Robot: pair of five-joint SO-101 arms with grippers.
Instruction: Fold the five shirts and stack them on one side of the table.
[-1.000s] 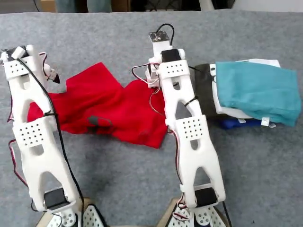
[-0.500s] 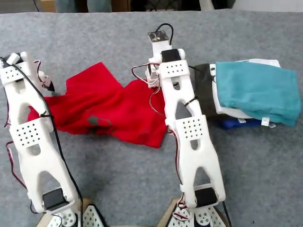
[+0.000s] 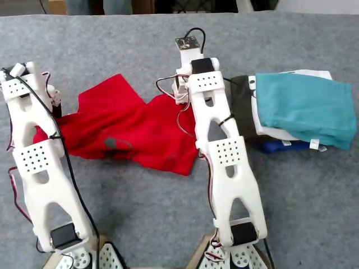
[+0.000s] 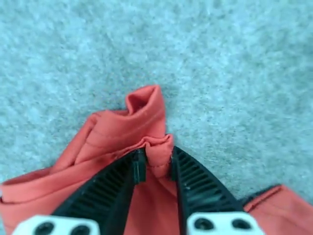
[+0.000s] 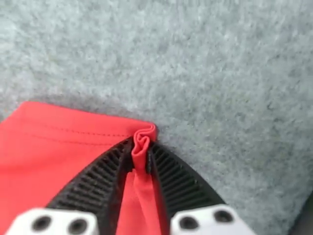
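Observation:
A red shirt (image 3: 129, 131) lies crumpled on the grey felt between my two arms. My left gripper (image 4: 155, 161) is closing on a bunched hem of the red shirt (image 4: 127, 142) at its left edge, seen from above at the left gripper (image 3: 55, 106). At the shirt's far right corner my right gripper (image 5: 140, 152) is shut on a pinched fold of red shirt (image 5: 63, 147); from above, the right gripper (image 3: 182, 92) sits there. To the right, a stack of folded shirts (image 3: 300, 109) has a teal one on top, with white, dark and blue ones under it.
The grey felt table (image 3: 112, 45) has open room behind the red shirt and in front of it. The right arm (image 3: 224, 157) stands between the red shirt and the stack.
My left gripper has come down and slightly towards the near side onto the shirt's left edge and is closing on it. The right arm has not moved.

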